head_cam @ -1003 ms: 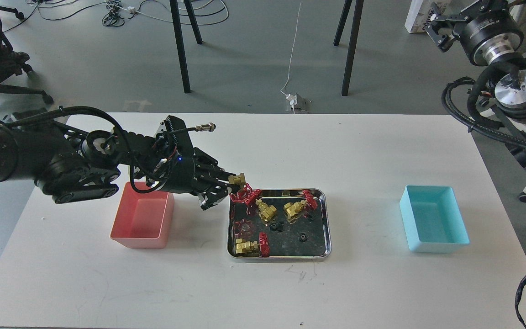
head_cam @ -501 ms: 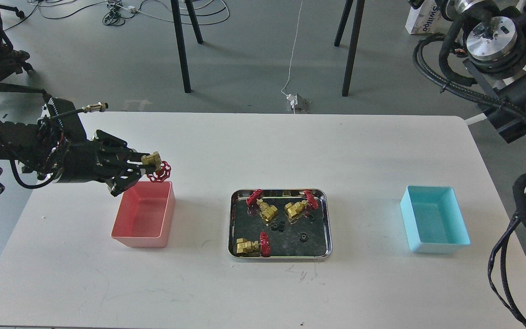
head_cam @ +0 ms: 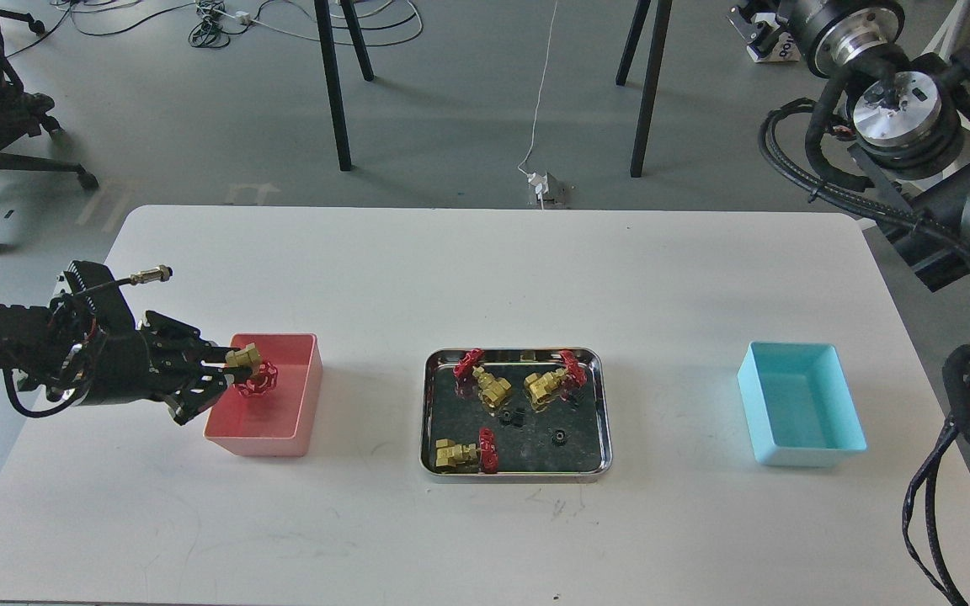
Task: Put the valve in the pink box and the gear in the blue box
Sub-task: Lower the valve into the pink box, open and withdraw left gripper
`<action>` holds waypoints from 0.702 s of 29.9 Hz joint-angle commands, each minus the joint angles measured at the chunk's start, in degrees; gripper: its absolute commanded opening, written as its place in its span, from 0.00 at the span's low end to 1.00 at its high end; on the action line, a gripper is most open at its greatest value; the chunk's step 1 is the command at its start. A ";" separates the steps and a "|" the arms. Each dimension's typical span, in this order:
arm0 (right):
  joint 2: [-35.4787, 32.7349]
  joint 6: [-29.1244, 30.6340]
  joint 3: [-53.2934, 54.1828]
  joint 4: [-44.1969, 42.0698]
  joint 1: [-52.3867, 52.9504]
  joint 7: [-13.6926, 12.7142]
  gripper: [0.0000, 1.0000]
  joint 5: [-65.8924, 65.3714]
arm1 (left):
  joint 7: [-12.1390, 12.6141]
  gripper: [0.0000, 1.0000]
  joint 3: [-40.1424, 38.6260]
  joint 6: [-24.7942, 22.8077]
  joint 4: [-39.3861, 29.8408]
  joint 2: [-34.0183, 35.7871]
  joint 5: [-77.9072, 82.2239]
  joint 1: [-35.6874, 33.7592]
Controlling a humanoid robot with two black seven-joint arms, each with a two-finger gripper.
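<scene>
- Left gripper (head_cam: 231,370): fingers closed on the brass body of 1 valve (head_cam: 247,370); red handwheel points right, hanging over the open interior of the pink box (head_cam: 304,396).
- Step in hand, by my judgement: release into the pink box. Best done with the valve fully inside the rim line, lowered close to the floor, fingers parted only enough to let go, then drawn back left clear of the near wall.
- Risk: the handwheel may snag a finger or roll the valve toward a wall.
- Steel tray (head_cam: 430,404): centre of table, holding 3 more valves, 1 small black gear (head_cam: 560,436) and other black bits.
- Blue box (head_cam: 839,421): well apart to the right, nothing visible inside.
- Right gripper: partly in view at the top right, beyond the table's back edge, with its arm.
- White table (head_cam: 485,269): matte, lightly scuffed.
- Room: grey floor, black furniture legs, loose cables, 1 office chair at left.
</scene>
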 commanded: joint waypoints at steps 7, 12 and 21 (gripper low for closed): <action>-0.27 0.08 0.19 0.02 -1.09 0.00 1.00 0.03 | -0.01 0.18 -0.12 -0.07 4.10 -4.47 -0.51 2.74; -0.45 0.16 0.28 0.19 -1.62 0.00 1.00 0.03 | -0.01 0.18 -0.12 -0.07 5.59 -6.14 -0.69 3.62; -0.45 0.25 0.81 0.63 -2.24 0.09 1.00 0.12 | -0.01 0.22 -0.12 -0.07 6.03 -6.85 -0.69 4.49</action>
